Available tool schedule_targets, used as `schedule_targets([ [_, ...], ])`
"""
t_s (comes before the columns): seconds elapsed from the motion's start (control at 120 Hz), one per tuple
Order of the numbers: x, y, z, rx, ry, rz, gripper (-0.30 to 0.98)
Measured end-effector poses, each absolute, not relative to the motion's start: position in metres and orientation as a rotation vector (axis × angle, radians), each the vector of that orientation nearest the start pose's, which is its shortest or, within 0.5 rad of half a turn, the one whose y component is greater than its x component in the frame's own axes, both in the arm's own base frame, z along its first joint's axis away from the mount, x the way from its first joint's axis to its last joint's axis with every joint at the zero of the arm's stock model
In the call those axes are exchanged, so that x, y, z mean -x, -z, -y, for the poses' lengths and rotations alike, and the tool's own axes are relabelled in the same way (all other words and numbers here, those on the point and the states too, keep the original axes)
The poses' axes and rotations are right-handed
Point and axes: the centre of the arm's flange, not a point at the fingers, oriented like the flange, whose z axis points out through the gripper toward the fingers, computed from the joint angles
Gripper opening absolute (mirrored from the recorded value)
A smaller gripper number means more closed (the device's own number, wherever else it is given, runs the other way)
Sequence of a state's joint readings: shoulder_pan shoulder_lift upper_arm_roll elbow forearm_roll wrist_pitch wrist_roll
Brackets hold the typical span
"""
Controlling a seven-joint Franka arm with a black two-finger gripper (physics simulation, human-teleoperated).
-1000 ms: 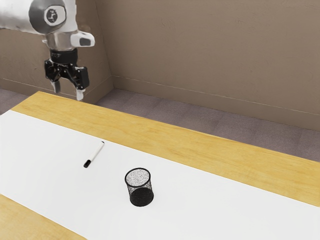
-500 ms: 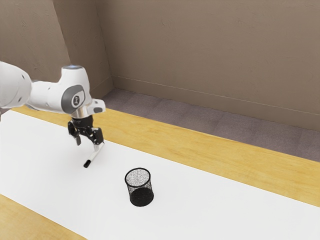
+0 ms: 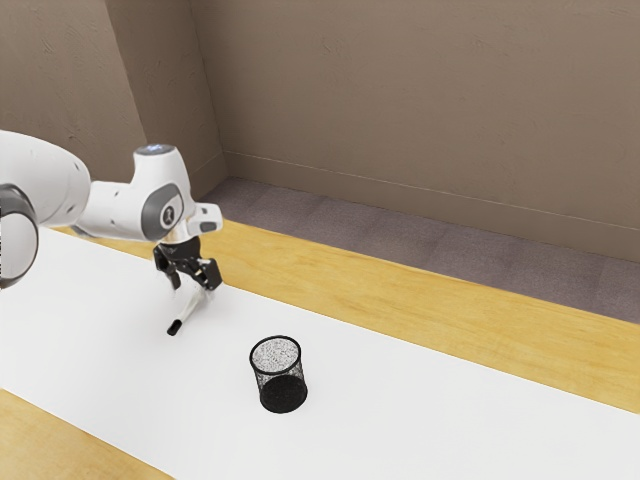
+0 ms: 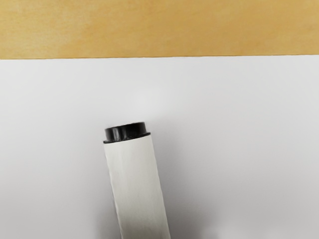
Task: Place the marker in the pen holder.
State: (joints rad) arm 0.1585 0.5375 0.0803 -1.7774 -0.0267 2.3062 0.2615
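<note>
Though apart, the fingers indistinct at their pale tips against the equally pale marker.

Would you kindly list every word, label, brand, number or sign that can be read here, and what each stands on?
No text can be read.
Grey disc on the arm: a small mark, too small to read.
Arm's top cap: a faint bluish mark, too small to read.
Marker: none visible.
Pen holder: none visible.
</note>
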Motion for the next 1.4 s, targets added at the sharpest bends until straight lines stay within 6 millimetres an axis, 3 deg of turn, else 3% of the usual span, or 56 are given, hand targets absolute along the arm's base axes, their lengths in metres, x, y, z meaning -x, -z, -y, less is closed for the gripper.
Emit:
schedule_targets([
  [0.542,-0.663,-0.257,-0.155,3.109,0.046,-0.101,0.69],
  [0.908,-0.658,-0.254,-0.149,3.136,0.017,-0.107,0.68],
  [1.258,-0.653,-0.251,-0.153,3.193,-0.006,-0.035,0.15],
  [1.4,-0.652,-0.25,-0.153,3.198,-0.012,-0.023,0.02],
])
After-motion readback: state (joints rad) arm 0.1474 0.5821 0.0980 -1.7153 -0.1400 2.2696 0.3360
